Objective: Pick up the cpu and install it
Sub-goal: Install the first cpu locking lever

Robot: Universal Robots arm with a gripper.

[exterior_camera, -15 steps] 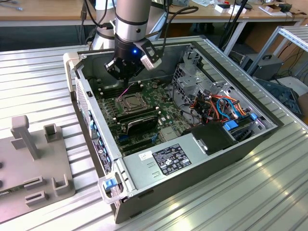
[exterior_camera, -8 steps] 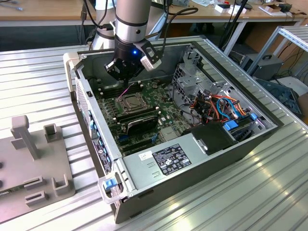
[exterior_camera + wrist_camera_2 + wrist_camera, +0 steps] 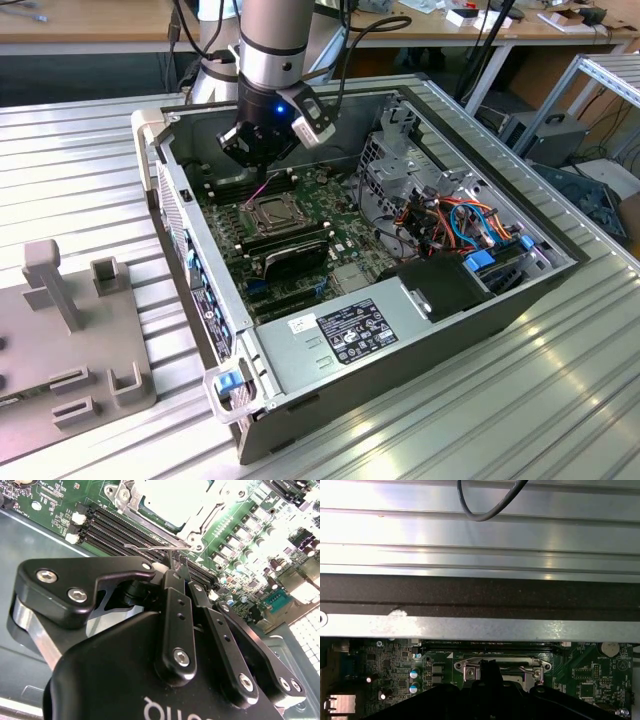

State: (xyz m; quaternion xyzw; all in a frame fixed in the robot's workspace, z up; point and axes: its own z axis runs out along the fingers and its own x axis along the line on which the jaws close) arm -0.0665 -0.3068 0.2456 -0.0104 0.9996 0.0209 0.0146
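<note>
The cpu (image 3: pixel 167 500) is a pale silver square lying in the socket on the green motherboard (image 3: pixel 340 250), with the hinged metal frame (image 3: pixel 200 522) around it. It also shows as a dull grey square, the cpu (image 3: pixel 270 212), inside the open computer case. My gripper (image 3: pixel 174 562) hangs just beside the socket, its black fingers (image 3: pixel 172 595) pressed together, so it is shut with nothing visible between them. A thin wire lever (image 3: pixel 150 545) runs right by the tips. From outside, the gripper (image 3: pixel 260 168) sits above the socket's far edge.
A long black card (image 3: pixel 285 255) lies right in front of the socket, and memory slots (image 3: pixel 120 527) run alongside it. The power supply (image 3: pixel 340 335) and a cable-filled drive cage (image 3: pixel 450 220) crowd the case. A grey fixture (image 3: pixel 70 330) stands at the exterior view's left.
</note>
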